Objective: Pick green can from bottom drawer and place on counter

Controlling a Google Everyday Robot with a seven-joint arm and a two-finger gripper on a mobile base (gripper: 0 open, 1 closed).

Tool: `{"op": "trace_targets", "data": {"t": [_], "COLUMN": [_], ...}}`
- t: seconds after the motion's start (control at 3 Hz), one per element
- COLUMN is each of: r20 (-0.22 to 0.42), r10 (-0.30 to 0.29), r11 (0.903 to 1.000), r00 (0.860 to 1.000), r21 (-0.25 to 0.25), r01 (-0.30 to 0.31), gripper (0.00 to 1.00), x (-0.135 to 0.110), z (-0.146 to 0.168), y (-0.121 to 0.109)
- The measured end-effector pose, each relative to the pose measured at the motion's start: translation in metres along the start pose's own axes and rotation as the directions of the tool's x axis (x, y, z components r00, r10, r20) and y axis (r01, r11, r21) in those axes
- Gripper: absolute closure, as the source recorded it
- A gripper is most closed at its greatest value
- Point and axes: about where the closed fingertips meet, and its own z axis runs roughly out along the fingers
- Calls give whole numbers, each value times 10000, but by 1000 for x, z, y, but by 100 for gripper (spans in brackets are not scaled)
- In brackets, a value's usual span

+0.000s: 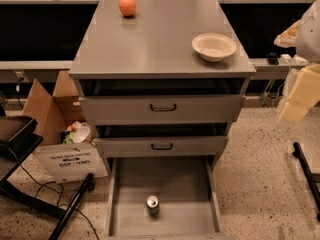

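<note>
The green can [152, 204] stands upright on the grey floor of the open bottom drawer [130, 184], near the drawer's front middle, its silver top facing up. The counter [155, 39] is the flat grey top of the cabinet, above the drawers. My open gripper, with its cream-coloured fingers, is at the right edge of the view, well right of the cabinet and far above and to the right of the can. It holds nothing that I can see.
An orange [127, 6] sits at the counter's far left and a white bowl [214, 46] at its right. Two upper drawers with black handles [163, 107] are slightly pulled out. Cardboard boxes [55, 114] and a black stand [20, 149] are on the left, and a black pole [306, 169] on the right.
</note>
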Motion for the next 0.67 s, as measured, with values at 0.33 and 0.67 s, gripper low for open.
{"op": "trace_targets", "data": {"t": [0.33, 0.67], "r20": [-3, -264], "r10": [-5, -454], "r11": [10000, 9976], "r00": [10000, 9986], "r21": [5, 518], "r01": [5, 468], "gripper": [0, 0], "x": [0, -14], "z": [0, -27], "y": [0, -3]}}
